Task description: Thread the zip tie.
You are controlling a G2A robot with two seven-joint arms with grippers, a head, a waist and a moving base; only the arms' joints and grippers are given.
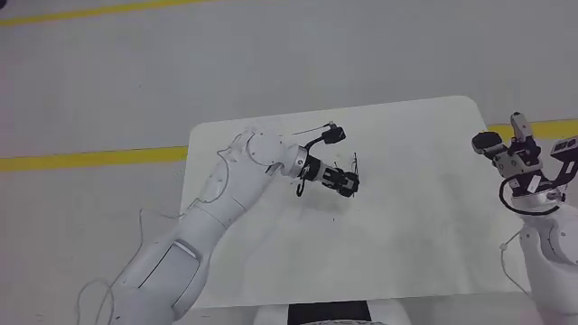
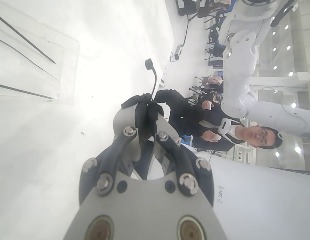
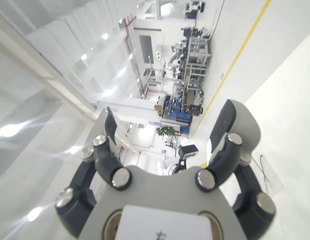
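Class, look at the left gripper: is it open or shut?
Shut. In the left wrist view the left gripper has its fingers pressed together on a black zip tie, whose head sticks out beyond them.

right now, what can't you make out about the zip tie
- Left wrist view: zip tie tail, hidden inside the shut left claw.
- Top view: whether it is looped, too small.
- Left wrist view: spare ties on the clear tray, cut off by the edge.
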